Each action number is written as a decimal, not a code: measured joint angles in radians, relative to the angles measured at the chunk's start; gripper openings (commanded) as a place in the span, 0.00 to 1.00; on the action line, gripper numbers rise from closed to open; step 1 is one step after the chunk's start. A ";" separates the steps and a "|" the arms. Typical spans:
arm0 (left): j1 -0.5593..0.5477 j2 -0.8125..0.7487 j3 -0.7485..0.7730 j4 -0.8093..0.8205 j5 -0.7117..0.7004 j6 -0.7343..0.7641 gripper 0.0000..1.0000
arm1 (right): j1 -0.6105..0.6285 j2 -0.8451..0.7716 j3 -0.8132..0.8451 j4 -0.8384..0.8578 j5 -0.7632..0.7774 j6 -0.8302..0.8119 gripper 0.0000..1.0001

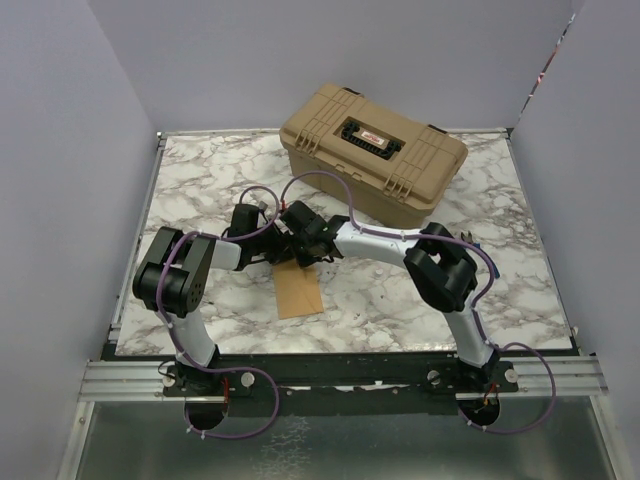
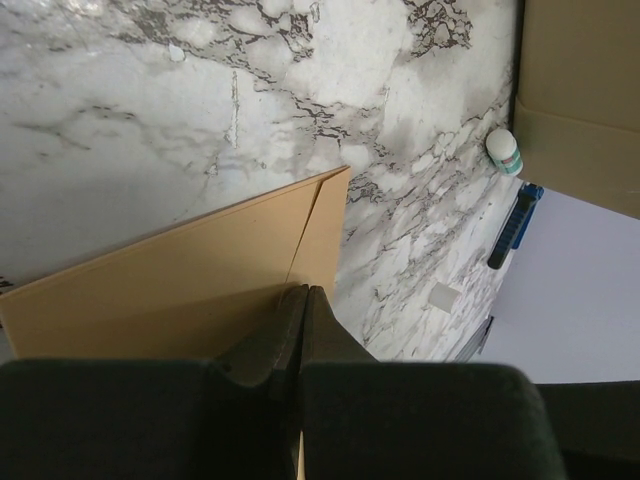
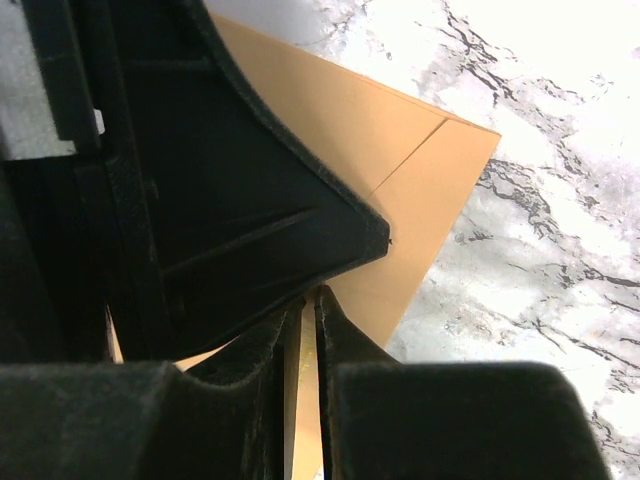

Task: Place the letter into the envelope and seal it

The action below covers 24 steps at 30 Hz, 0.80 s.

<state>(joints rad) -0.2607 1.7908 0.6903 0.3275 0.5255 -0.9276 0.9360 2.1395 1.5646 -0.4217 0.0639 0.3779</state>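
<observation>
Since envelope [image 1: 298, 292] looks light, floppy | pinch its 12 o'clock edge | left tool [image 2: 303, 291] clamped there | right tool [image 3: 312, 295] barely apart, grip unclear

envelope [image 1: 298, 292]: is looking like matt orange-brown kraft paper, smooth, creased along a fold line.
table [image 1: 200, 180]: is showing a smooth marble-patterned top with a faint sheen.
case [image 1: 375, 150]: is reading as tan moulded plastic, matt and ribbed.
left gripper [image 2: 303, 292]: is showing black, matt, slightly grainy fingers.
rail [image 1: 130, 380]: is gleaming as brushed bare metal.
</observation>
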 measured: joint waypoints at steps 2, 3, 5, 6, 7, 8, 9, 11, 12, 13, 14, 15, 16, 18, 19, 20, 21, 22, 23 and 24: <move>0.001 0.002 0.000 0.001 0.003 -0.002 0.00 | 0.003 -0.002 -0.004 0.006 0.002 -0.013 0.15; 0.004 0.002 0.000 0.002 0.004 -0.004 0.00 | 0.005 -0.002 -0.006 0.008 0.002 -0.014 0.16; 0.006 0.002 -0.002 0.006 0.004 -0.004 0.00 | 0.005 -0.005 -0.013 0.017 0.003 -0.018 0.18; 0.006 0.002 -0.003 0.007 0.005 -0.005 0.00 | 0.005 -0.008 -0.020 0.024 0.003 -0.019 0.20; 0.006 0.002 -0.004 0.009 0.005 -0.005 0.00 | 0.006 -0.010 -0.026 0.030 0.003 -0.020 0.21; 0.006 0.002 -0.005 0.010 0.005 -0.005 0.00 | 0.007 -0.014 -0.033 0.038 0.003 -0.021 0.22; 0.006 0.002 -0.005 0.011 0.005 -0.005 0.00 | 0.008 -0.018 -0.040 0.047 0.003 -0.021 0.22; 0.009 0.002 -0.006 0.013 0.006 -0.007 0.00 | 0.009 -0.024 -0.056 0.065 0.002 -0.022 0.23; 0.010 0.003 -0.007 0.014 0.008 -0.007 0.00 | 0.010 -0.027 -0.062 0.073 0.003 -0.022 0.23; 0.011 0.003 -0.008 0.016 0.010 -0.008 0.00 | 0.010 -0.030 -0.069 0.080 0.003 -0.022 0.23; 0.011 0.003 -0.008 0.016 0.010 -0.008 0.00 | 0.011 -0.033 -0.076 0.089 0.003 -0.022 0.23; 0.012 0.003 -0.008 0.016 0.012 -0.008 0.00 | 0.011 -0.036 -0.082 0.096 0.003 -0.023 0.23; 0.013 0.003 -0.008 0.016 0.013 -0.008 0.00 | 0.012 -0.039 -0.089 0.104 0.003 -0.024 0.23; 0.016 0.005 -0.008 0.016 0.018 -0.008 0.00 | 0.015 -0.044 -0.103 0.118 0.003 -0.032 0.23; 0.017 0.006 -0.008 0.016 0.022 -0.008 0.00 | 0.017 -0.048 -0.110 0.126 0.006 -0.037 0.23; 0.019 0.008 -0.008 0.016 0.026 -0.009 0.00 | 0.020 -0.050 -0.117 0.134 0.010 -0.040 0.23; 0.020 0.009 -0.007 0.016 0.030 -0.009 0.00 | 0.022 -0.053 -0.123 0.141 0.014 -0.045 0.23; 0.021 0.010 -0.007 0.016 0.032 -0.009 0.00 | 0.024 -0.057 -0.130 0.146 0.017 -0.048 0.23; 0.023 0.012 -0.006 0.016 0.035 -0.010 0.00 | 0.027 -0.060 -0.136 0.152 0.020 -0.053 0.23; 0.024 0.014 -0.005 0.016 0.039 -0.011 0.00 | 0.030 -0.064 -0.143 0.158 0.024 -0.058 0.23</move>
<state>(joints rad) -0.2367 1.8046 0.6849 0.3439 0.5644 -0.9386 0.9657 2.0758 1.4212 -0.2642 0.0883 0.3199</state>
